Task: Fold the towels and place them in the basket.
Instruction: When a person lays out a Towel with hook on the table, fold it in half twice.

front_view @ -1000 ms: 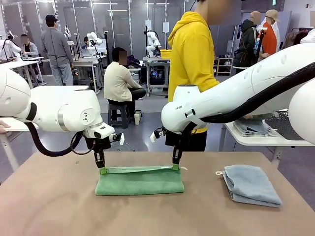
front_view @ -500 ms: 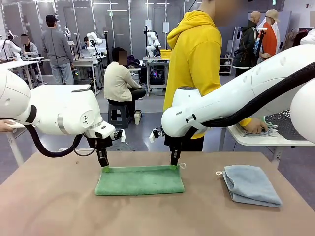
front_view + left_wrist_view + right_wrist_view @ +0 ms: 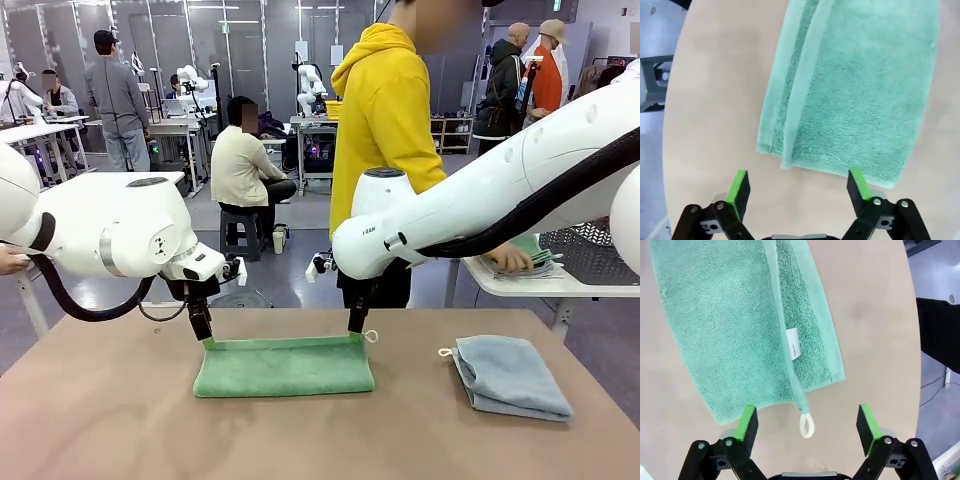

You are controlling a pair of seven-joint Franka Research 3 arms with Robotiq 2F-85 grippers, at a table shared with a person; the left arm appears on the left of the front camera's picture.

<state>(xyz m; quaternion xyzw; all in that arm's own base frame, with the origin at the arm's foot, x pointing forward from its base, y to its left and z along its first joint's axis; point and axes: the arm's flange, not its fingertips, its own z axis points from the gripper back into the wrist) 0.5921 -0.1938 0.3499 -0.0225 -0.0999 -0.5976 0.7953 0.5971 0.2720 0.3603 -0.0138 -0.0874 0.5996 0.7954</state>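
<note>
Claws: two, left gripper [image 3: 797, 182] and right gripper [image 3: 809, 421], jaws spread, empty.
Towels: two; green towel [image 3: 283, 367] by far edge of table [image 3: 100, 420], grey towel [image 3: 510, 376] near right edge.

The tan table [image 3: 100, 420] carries 2 towels. A green towel [image 3: 284, 366], folded into a long flat band, lies near the middle with its long side running left to right. Its white loop [image 3: 371, 337] sticks out at the far right corner. A blue-grey towel [image 3: 510, 376], folded smaller, lies well apart to its right. Behind, a white side table [image 3: 530, 287] holds a pile of folded towels [image 3: 520, 266] and a dark basket [image 3: 585, 252].
</note>
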